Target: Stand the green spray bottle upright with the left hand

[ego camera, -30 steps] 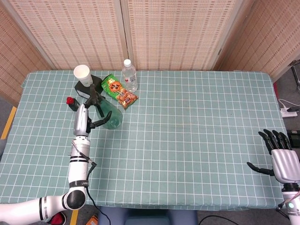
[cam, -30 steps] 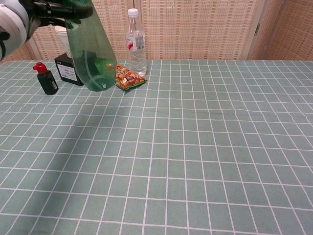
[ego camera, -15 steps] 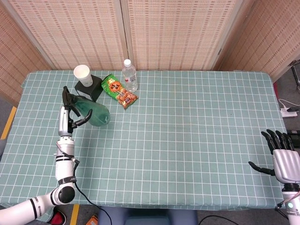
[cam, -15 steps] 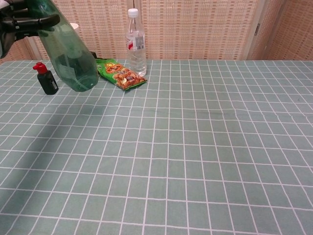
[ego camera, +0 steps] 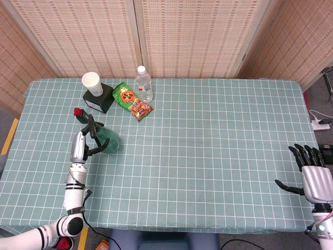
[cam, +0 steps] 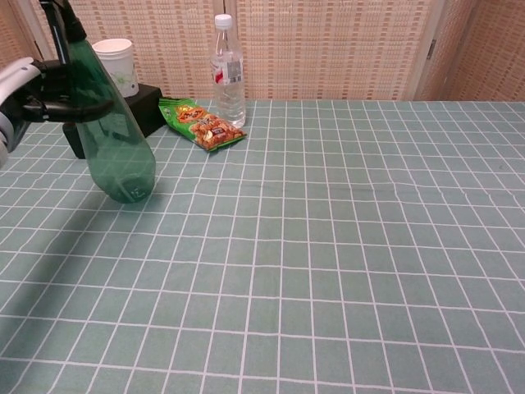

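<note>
The left hand [ego camera: 83, 147] grips the green bottle [cam: 109, 135] around its upper body at the left of the desk [ego camera: 208, 156], just in front of the black box [ego camera: 99, 100], base low near the cloth. I'd tip the base down flat before letting go, or it may topple. Its long axis runs near upright, nozzle up and leaning left; the right hand [ego camera: 307, 174] hangs empty, fingers spread.

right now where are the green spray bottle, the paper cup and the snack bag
green spray bottle [cam: 115, 152], chest view, on its body
paper cup [ego camera: 91, 82], head view, on its rim
snack bag [cam: 199, 125], chest view, on its printed front
</note>
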`<state>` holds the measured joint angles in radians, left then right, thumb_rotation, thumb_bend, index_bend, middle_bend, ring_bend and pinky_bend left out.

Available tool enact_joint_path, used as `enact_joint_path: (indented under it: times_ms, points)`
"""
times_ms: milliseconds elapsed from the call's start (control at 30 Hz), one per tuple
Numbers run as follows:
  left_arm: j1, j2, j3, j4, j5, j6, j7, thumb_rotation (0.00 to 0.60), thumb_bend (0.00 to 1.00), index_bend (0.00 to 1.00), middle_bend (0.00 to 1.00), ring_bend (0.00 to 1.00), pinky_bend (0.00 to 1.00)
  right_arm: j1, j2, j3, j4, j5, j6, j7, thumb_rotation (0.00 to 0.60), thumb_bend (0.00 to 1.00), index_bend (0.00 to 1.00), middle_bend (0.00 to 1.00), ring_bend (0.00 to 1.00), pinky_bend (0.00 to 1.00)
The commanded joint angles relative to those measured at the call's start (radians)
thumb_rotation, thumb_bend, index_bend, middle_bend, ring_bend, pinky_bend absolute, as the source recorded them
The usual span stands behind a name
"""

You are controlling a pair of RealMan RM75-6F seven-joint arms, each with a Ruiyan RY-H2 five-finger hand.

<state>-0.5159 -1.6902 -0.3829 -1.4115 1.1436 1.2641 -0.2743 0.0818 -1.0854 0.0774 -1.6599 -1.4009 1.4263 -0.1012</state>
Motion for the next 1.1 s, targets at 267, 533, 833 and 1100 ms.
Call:
enact_joint_path:
  times_ms: [267, 533, 833, 1100]
  points:
    - [-0.027, -0.025, 0.022, 0.017, 0.021, -0.024, 0.049, 0.6, 0.28, 0.52, 0.43, 0.3, 0.21, 0.002, 0.004, -0.004, 0.007, -0.013, -0.004, 0.016, 0.6, 0.06, 0.13, 0.06, 0.0, 0.0]
    - [-0.047, -0.023, 0.006, -0.009, -0.01, -0.06, 0.079, 0.6, 0.28, 0.52, 0.43, 0.3, 0.21, 0.001, 0.003, -0.005, 0.009, -0.018, -0.001, 0.02, 0.6, 0.06, 0.13, 0.06, 0.0, 0.0]
    - [-0.048, -0.02, 0.005, -0.013, -0.032, -0.088, 0.071, 0.6, 0.26, 0.38, 0.39, 0.28, 0.19, 0.001, 0.005, -0.007, 0.011, -0.021, -0.003, 0.025, 0.6, 0.06, 0.15, 0.06, 0.0, 0.0]
    - [-0.063, 0.004, -0.015, -0.023, -0.045, -0.116, 0.069, 0.6, 0.23, 0.09, 0.28, 0.21, 0.16, 0.002, 0.004, -0.006, 0.011, -0.023, -0.003, 0.025, 0.6, 0.06, 0.17, 0.06, 0.0, 0.0]
